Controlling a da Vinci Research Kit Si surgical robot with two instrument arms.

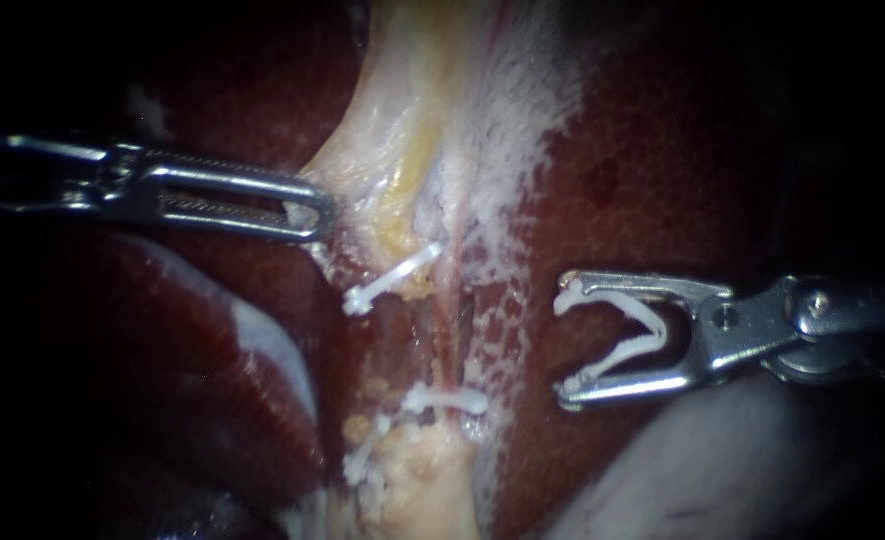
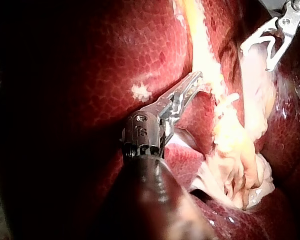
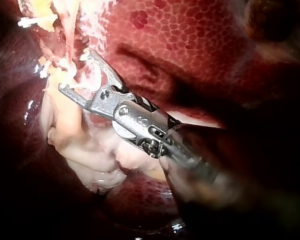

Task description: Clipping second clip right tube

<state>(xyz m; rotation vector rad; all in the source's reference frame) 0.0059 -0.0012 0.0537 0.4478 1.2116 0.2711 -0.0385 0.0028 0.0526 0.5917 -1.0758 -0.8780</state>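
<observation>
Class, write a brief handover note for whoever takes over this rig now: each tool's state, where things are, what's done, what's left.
Left tool: jaws shut on pale tissue.
Right tool: jaws wide, holding an open clip, over the liver, apart from the right tube.
Done: one closed clip sits across that tube.
To do: bring the open clip around the tube and close it.

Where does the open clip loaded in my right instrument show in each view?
Endoscope view: the open clip sits right of centre in the right instrument, apart from the pale strip.
Left wrist view: far ahead of the left instrument, across the pale strip.
Right wrist view: at its own instrument's tip.
Shared landmark: the pale strip.
</observation>
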